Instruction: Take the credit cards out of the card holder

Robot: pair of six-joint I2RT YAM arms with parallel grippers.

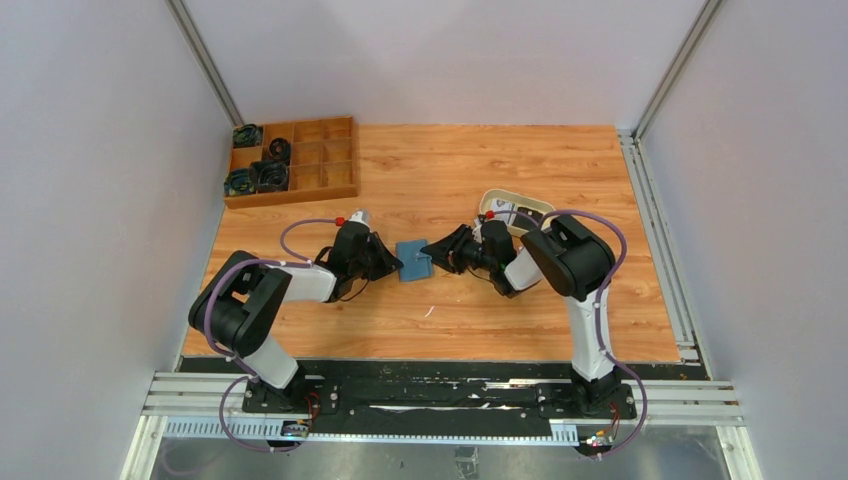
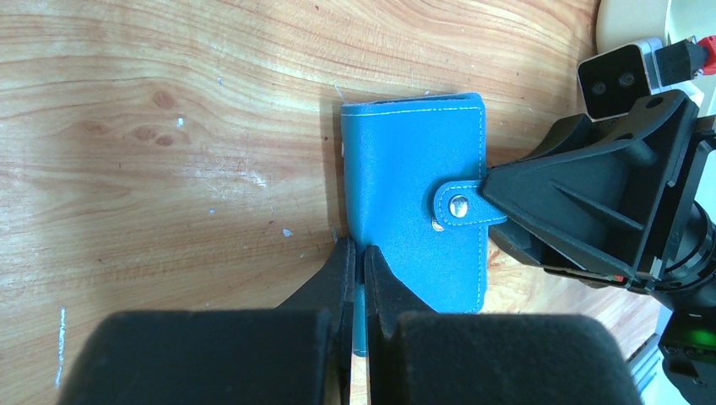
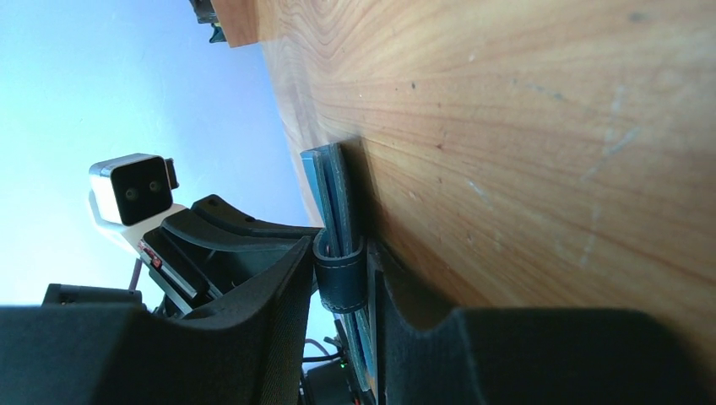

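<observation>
Card holder [image 2: 405, 169] lies flat mid-table [image 1: 450, 170], between the two arms, closed. The strap [image 2: 460, 205] is unsnapped but still lies over the front, so the inside and anything in it is hidden.

Left end effector [image 2: 358, 249]: jaws pinched tight on the holder's near edge, with a sliver of blue showing between the pads. Its own body cuts off the rest of that edge in the left wrist view.

Right end effector [image 3: 342, 249]: narrow gap, one finger on each side of the strap loop at the holder's opposite edge. In the right wrist view the holder is edge-on, only thin blue layers. Upper finger looks to be against the strap, and shadow hides the table-side one, so I can't tell if it's actually clamping.

From overhead both end effectors cover the holder's ends, so contact isn't readable there.

Cream tray [image 1: 525, 203] sits behind the right wrist, mostly blocked by the arm, contents unclear. Wooden compartment box [image 1: 320, 165] is at the far left corner, with dark items in some cells, too small to identify.
</observation>
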